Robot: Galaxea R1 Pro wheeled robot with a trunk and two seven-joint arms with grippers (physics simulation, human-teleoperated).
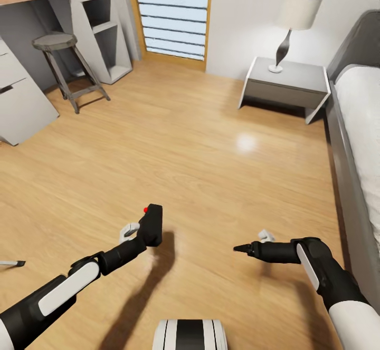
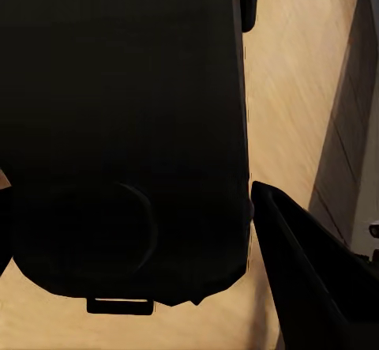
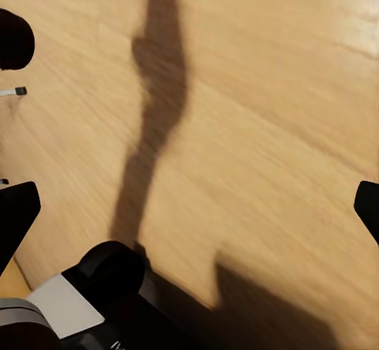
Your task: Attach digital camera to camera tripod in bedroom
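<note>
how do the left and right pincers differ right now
The left pincer is shut on the digital camera, red button showing; the right pincer holds nothing. In the wrist views the camera's black body sits between the left fingers, while the right fingertips stand wide apart over bare wood floor. Both hover above the floor.

The left gripper (image 1: 149, 229) clamps the camera (image 1: 152, 224), red button up. The right gripper (image 1: 238, 248) hangs well apart over bare floor (image 1: 200, 171). Far beyond stand a stool (image 1: 66, 65) and nightstand (image 1: 285, 84).
</note>
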